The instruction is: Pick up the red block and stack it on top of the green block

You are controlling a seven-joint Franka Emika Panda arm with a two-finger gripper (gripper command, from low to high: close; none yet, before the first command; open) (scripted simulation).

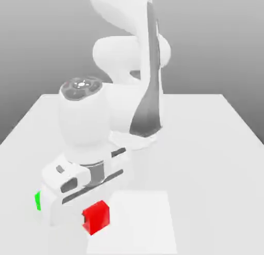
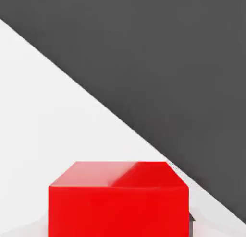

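Hand [image 1: 93, 225], one red block [image 1: 96, 217], one green block [image 1: 37, 201]

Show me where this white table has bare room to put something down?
The table is bare across the exterior view's right, from the red block to the far edge. It is crowded at that view's lower left: arm, red block, green block.

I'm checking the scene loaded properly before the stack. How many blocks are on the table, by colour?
Red block: 1
Green block: 1, largely hidden behind the robot's hand
Total: 2 blocks
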